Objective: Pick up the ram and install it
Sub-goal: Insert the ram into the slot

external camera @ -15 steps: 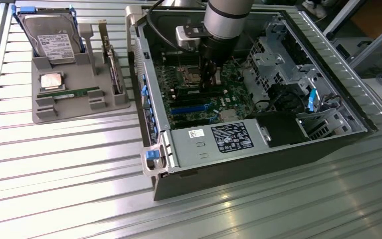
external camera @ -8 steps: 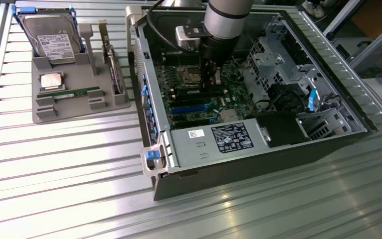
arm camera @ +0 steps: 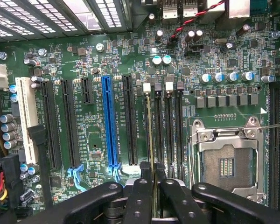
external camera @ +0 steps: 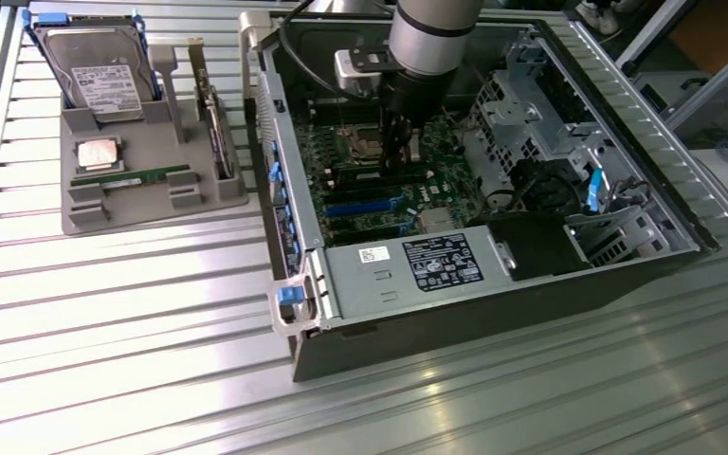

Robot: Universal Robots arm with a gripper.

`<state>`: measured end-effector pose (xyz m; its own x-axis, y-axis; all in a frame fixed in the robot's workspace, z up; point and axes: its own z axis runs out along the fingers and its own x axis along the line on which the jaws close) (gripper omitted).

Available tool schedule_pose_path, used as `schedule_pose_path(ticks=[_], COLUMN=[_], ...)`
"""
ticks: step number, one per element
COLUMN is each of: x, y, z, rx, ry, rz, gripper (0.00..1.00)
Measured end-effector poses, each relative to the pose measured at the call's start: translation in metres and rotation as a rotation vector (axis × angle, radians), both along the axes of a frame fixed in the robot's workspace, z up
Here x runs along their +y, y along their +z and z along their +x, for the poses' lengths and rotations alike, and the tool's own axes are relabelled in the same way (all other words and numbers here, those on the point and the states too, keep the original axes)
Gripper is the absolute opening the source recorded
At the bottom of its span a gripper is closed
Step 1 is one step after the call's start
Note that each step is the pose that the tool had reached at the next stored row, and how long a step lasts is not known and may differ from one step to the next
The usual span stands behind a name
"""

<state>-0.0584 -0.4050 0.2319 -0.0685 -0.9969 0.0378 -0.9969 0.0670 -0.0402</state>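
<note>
My gripper (arm camera: pixel 152 170) is shut on the ram (arm camera: pixel 150 140), a thin green stick seen edge-on between the two black fingers (arm camera: pixel 141 186). The stick stands on edge along the leftmost of several black memory slots (arm camera: pixel 170 126) on the green motherboard (arm camera: pixel 93 70); I cannot tell whether it is seated or just above the slot. In the exterior view the gripper (external camera: pixel 396 152) reaches down into the open computer case (external camera: pixel 338 341), next to the processor socket (external camera: pixel 367 142).
An empty processor socket (arm camera: pixel 226 158) lies beside the memory slots, a blue expansion slot (arm camera: pixel 109 121) on the other side. On the exterior view's left, a grey tray (external camera: pixel 149 204) holds a hard drive (external camera: pixel 99 66), a silver processor (external camera: pixel 99 152), another green stick (external camera: pixel 136 176) and a bracketed card (external camera: pixel 212 123).
</note>
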Motion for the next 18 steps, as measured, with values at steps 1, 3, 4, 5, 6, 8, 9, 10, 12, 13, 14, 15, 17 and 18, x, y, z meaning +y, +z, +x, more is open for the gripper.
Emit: schedule_pose_path(ticks=[1, 3, 4, 5, 6, 8, 9, 10, 12, 13, 14, 15, 17, 18], x=[0.0, 0.0, 0.0, 0.0, 0.0, 0.0, 0.0, 0.0, 0.0, 0.0, 0.0, 0.0, 0.0, 0.0], y=[0.0, 0.0, -0.0002, -0.0008, -0.001, -0.0018, -0.0021, -0.0021, -0.0021, -0.0021, -0.0021, -0.0021, -0.0021, -0.0021], z=[0.0, 0.0, 0.0, 0.0, 0.0, 0.0, 0.0, 0.0, 0.0, 0.0, 0.0, 0.0, 0.0, 0.0], rx=[0.0, 0.0, 0.0, 0.0, 0.0, -0.0001, 0.0, 0.0, 0.0, 0.0, -0.0001, 0.0, 0.0, 0.0], ry=[0.0, 0.0, 0.0, 0.0, 0.0, 0.0, -0.001, -0.001, -0.001, -0.001, -0.002, -0.003, -0.005, -0.006], rz=[0.0, 0.0, 0.0001, 0.0, -0.0001, 0.0002, 0.0, -0.0001, 0.0, 0.0, 0.0, 0.0, 0.0, 0.0], gripper=[0.13, 0.13, 0.13, 0.13, 0.13, 0.13, 0.13, 0.13, 0.13, 0.13, 0.13, 0.13, 0.13, 0.13])
